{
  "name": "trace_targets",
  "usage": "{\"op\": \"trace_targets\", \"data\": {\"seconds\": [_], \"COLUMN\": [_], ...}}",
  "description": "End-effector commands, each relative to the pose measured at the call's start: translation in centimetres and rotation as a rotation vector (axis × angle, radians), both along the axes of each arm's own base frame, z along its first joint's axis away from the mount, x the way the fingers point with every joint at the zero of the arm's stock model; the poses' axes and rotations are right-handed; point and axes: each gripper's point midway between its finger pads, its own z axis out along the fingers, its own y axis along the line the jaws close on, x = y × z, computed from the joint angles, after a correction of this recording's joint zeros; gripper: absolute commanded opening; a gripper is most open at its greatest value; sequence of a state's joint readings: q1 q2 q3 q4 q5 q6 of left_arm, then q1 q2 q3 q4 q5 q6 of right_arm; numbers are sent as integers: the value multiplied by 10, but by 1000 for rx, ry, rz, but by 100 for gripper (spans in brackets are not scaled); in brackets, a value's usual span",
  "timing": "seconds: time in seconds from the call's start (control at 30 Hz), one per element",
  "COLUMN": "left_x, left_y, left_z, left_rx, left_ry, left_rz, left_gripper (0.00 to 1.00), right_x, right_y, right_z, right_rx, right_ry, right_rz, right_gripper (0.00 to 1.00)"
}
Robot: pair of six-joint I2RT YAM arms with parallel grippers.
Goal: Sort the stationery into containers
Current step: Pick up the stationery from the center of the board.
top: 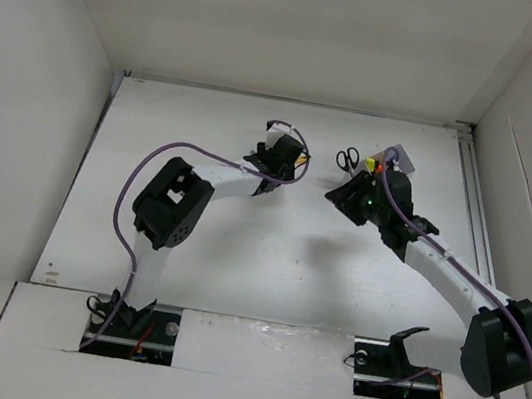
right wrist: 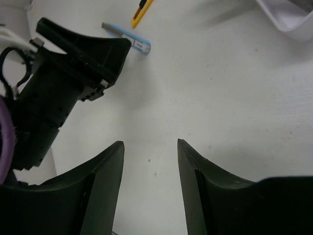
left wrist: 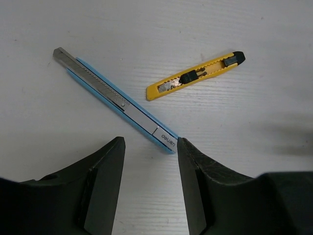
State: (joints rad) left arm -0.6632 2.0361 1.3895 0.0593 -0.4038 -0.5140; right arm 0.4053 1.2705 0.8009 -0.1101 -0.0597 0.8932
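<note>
In the left wrist view a blue-and-silver cutter (left wrist: pixel 115 100) lies slantwise on the white table, and a yellow-black cutter (left wrist: pixel 195 76) lies just beyond it. My left gripper (left wrist: pixel 150 144) is open above the table, and the blue cutter's near end lies by its right fingertip (left wrist: pixel 188 156). Nothing is between the jaws. My right gripper (right wrist: pixel 150 144) is open and empty over bare table. From above, the left gripper (top: pixel 287 162) is at the back middle. The right gripper (top: pixel 348 194) is near the white container (top: pixel 406 161). Black scissors handles (top: pixel 348 158) show beside it.
The right wrist view shows the left gripper's black body (right wrist: pixel 63 73) close at upper left and a corner of the white container (right wrist: pixel 288 19) at upper right. White walls enclose the table on three sides. Purple cables loop over both arms.
</note>
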Motion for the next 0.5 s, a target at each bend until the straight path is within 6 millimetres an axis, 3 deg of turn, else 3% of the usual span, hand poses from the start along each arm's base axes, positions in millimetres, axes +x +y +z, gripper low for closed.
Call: {"op": "trace_targets", "data": {"seconds": [0.0, 0.17, 0.47], "left_x": [12, 12, 22], "left_y": [0, 3, -3], "left_z": [16, -4, -13], "left_rx": [10, 39, 36], "left_ry": [-36, -2, 5], "left_rz": [44, 68, 88], "left_gripper": [44, 45, 48], "right_x": [-3, -8, -10], "right_y": [18, 19, 17], "right_z": [20, 24, 30], "right_rx": [74, 81, 115], "right_ry": [-65, -75, -84], "right_rz": [101, 123, 148], "right_gripper": [54, 56, 60]}}
